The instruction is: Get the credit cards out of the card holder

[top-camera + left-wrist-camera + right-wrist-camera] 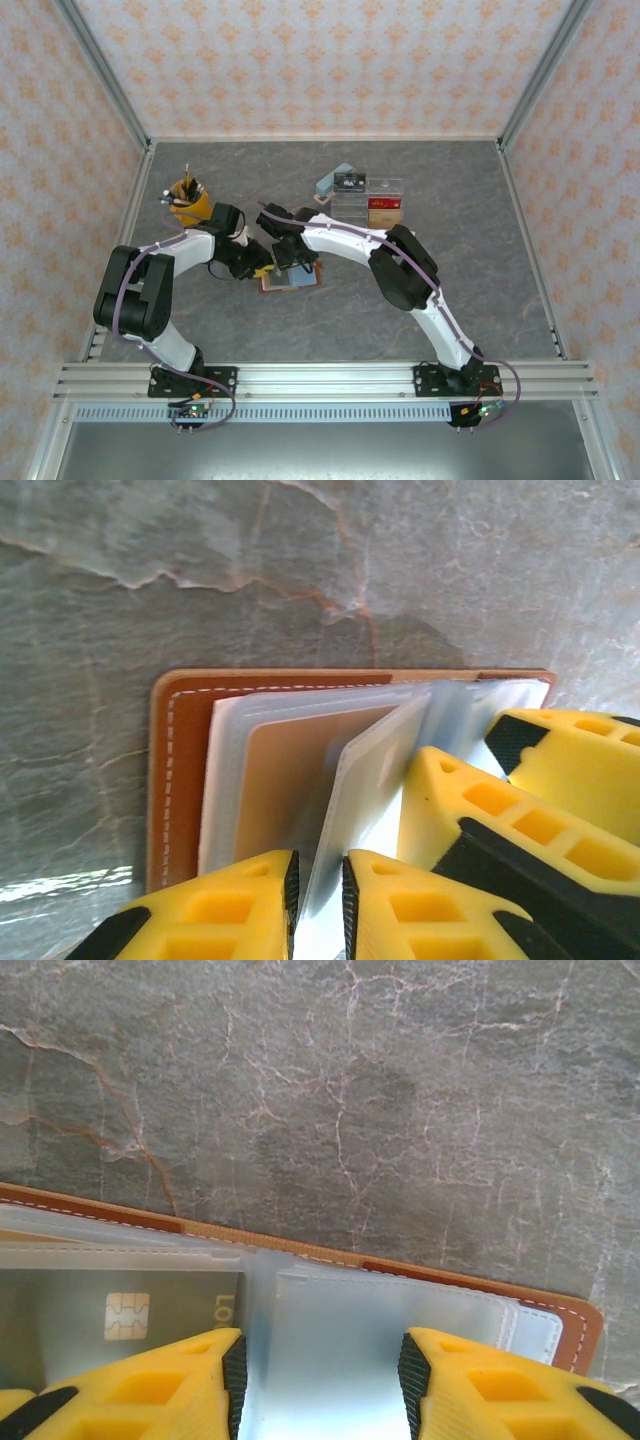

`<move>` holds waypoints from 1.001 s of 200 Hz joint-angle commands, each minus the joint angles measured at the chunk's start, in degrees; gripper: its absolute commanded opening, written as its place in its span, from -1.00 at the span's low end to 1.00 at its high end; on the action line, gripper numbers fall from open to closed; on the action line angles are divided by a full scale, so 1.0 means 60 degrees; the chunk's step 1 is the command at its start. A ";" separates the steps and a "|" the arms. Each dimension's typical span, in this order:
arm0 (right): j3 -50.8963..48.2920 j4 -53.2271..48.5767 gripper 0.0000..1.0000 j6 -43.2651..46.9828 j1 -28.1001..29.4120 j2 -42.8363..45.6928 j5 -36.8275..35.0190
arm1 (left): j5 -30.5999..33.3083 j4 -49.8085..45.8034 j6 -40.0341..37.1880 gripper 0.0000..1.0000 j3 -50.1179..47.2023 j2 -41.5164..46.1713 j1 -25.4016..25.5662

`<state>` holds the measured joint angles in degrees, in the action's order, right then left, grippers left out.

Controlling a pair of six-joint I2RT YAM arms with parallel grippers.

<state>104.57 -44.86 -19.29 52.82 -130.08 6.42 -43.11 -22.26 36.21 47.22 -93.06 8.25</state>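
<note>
The card holder [290,281] lies open on the grey table, reddish-brown leather with clear plastic sleeves. Both grippers hang close over it. In the left wrist view its leather cover [180,780] shows, and a tan credit card [275,790] sits inside a sleeve. My left gripper [318,865] is part open around a clear sleeve leaf [370,780] that stands upright between its pads. My right gripper [320,1345] is part shut, its fingers straddling an empty-looking clear sleeve [330,1330]. A dark credit card with a chip [120,1310] sits in the sleeve to its left.
A yellow pen cup [186,203] stands at the back left. A clear acrylic organiser [378,200] with a red item, a light blue block [330,181] and a black box [349,181] stand behind the wallet. The right gripper's fingers [470,800] crowd the left wrist view.
</note>
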 commanded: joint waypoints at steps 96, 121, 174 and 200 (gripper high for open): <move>-0.1768 0.1656 0.03 -0.0619 -0.0452 0.2534 -0.0539 | -0.0024 0.0206 0.0099 -0.76 -0.0122 0.0771 0.0154; -0.2604 0.2460 0.11 -0.0640 -0.0611 0.3563 -0.1045 | -0.0675 0.0662 0.0426 -0.53 -0.0072 0.0810 0.0422; -0.4150 0.3432 0.29 -0.0704 -0.1031 0.5273 -0.2024 | -0.0608 0.0832 0.0734 -0.16 0.0483 0.0666 0.1208; -0.4865 0.3845 0.28 -0.0656 -0.1113 0.6033 -0.2827 | -0.0603 0.1077 0.1260 0.16 0.0633 0.0531 0.1485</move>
<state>78.94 -25.17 -22.96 46.50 -98.15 -3.53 -46.15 -18.13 40.71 48.86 -89.38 15.86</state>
